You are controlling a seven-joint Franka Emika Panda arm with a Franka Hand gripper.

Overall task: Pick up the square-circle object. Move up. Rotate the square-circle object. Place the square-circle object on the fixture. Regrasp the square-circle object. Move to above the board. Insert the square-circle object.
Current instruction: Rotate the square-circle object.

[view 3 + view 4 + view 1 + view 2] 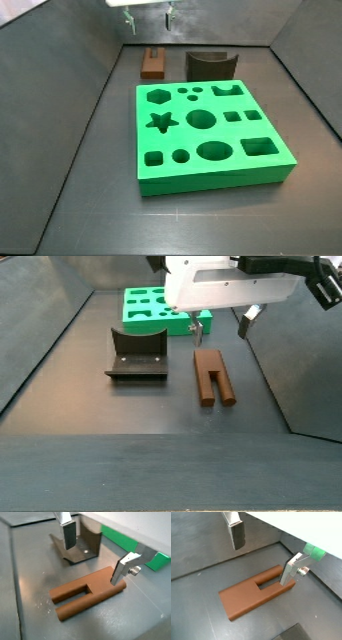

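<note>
The square-circle object (211,374) is a dark brown block with two parallel legs, lying flat on the grey floor to the right of the fixture (138,356). Both wrist views show it (87,592) (251,594) beneath the gripper. The gripper (222,328) hangs open above the object's far end, nothing between its fingers (69,534). In one wrist view the gripper (94,564) (262,565) has one finger plate near the object's solid end. The green board (207,130) with cut-out holes lies apart, beyond the object (155,64) and fixture (210,64).
Grey walls enclose the floor on the sides and back (80,90). A strip of the green board (157,561) shows past the fixture (83,547) in a wrist view. The arm's white housing (227,284) hangs over the board's end.
</note>
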